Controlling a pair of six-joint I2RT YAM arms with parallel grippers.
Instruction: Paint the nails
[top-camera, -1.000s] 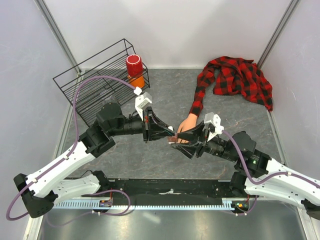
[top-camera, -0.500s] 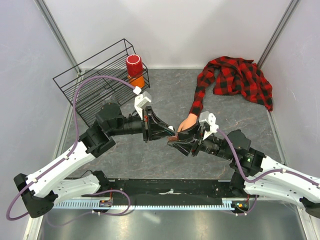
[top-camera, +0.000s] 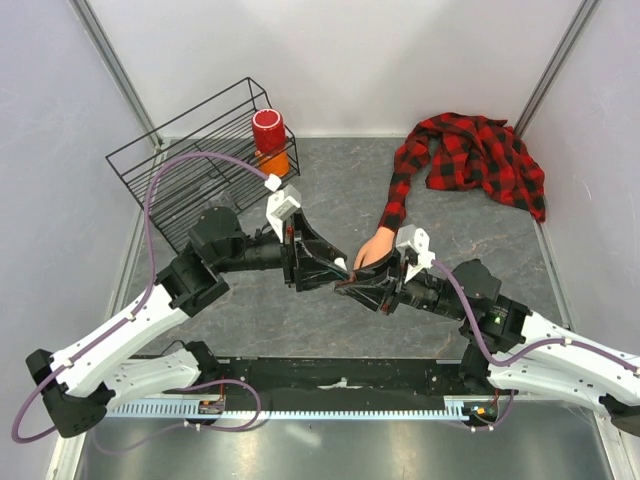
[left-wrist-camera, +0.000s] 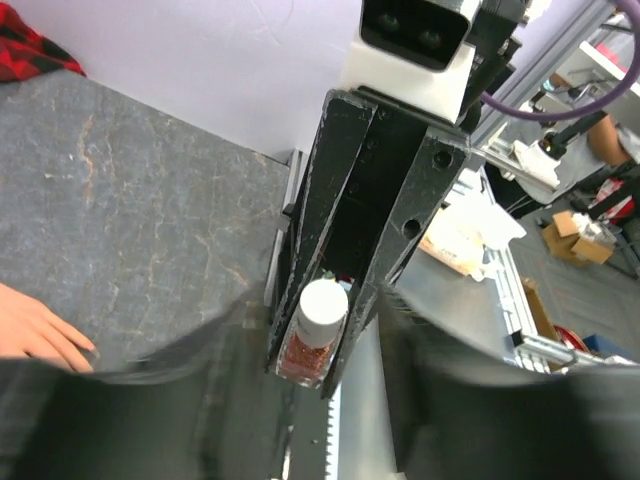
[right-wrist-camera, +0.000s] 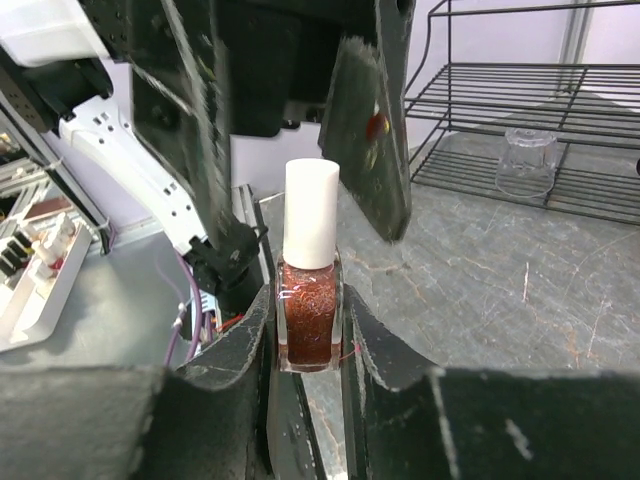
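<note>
A small polish bottle (top-camera: 344, 283) with red glitter and a white cap stands upright between the two arms, above the table. My right gripper (right-wrist-camera: 308, 322) is shut on its glass body (right-wrist-camera: 308, 305). My left gripper (top-camera: 338, 268) is open, and its fingers (right-wrist-camera: 368, 130) stand apart on either side of the cap without touching it. The left wrist view shows the bottle (left-wrist-camera: 312, 335) pinched between the right gripper's black fingers. The pale mannequin hand (top-camera: 372, 250) lies just behind, coming out of a plaid sleeve (top-camera: 398, 200). Its fingertips (left-wrist-camera: 80, 345) show, but the nails are too small to make out.
A black wire rack (top-camera: 190, 170) stands at the back left, with a red cup (top-camera: 268, 130) on an orange object at its right end and a clear glass (right-wrist-camera: 527, 160) by its lower shelf. The plaid shirt (top-camera: 480, 155) is bunched at the back right. Walls enclose the table.
My left gripper has opened off the bottle's cap. My right gripper has closed on the bottle's body.
</note>
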